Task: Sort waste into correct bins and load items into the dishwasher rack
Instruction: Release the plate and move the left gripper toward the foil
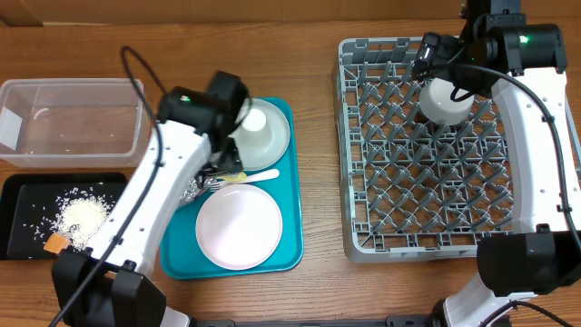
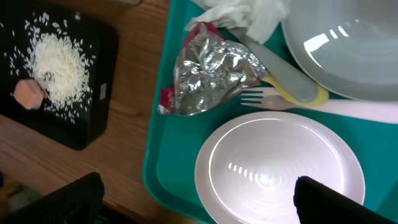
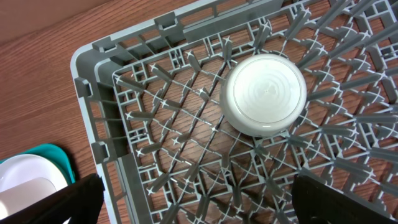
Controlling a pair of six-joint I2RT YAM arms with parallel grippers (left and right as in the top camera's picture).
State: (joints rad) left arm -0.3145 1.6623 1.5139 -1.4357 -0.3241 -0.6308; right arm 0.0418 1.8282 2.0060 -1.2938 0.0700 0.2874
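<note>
My left gripper (image 2: pixel 199 205) is open and empty, well above the left rim of the pinkish white plate (image 2: pixel 280 168) on the teal tray (image 2: pixel 171 149). Crumpled foil (image 2: pixel 214 74) lies beyond it on a red-and-white wrapper (image 2: pixel 165 101), with a white napkin (image 2: pixel 245 15), grey knife (image 2: pixel 273 62), yellow spoon (image 2: pixel 314 96) and pale fork (image 2: pixel 280 102). The grey-green plate (image 1: pixel 272 136) carries a small white cup (image 1: pixel 253 120). My right gripper (image 3: pixel 199 199) is open and empty above the dishwasher rack (image 3: pixel 155 130), near an upside-down white bowl (image 3: pixel 264 93).
The black tray (image 1: pixel 27 195) at the front left holds loose rice (image 1: pixel 83 216) and an orange cube (image 1: pixel 56 242). The clear tub (image 1: pixel 73 91) stands behind it. The rack (image 1: pixel 363 182) fills the right side. Bare wood lies between the teal tray and the rack.
</note>
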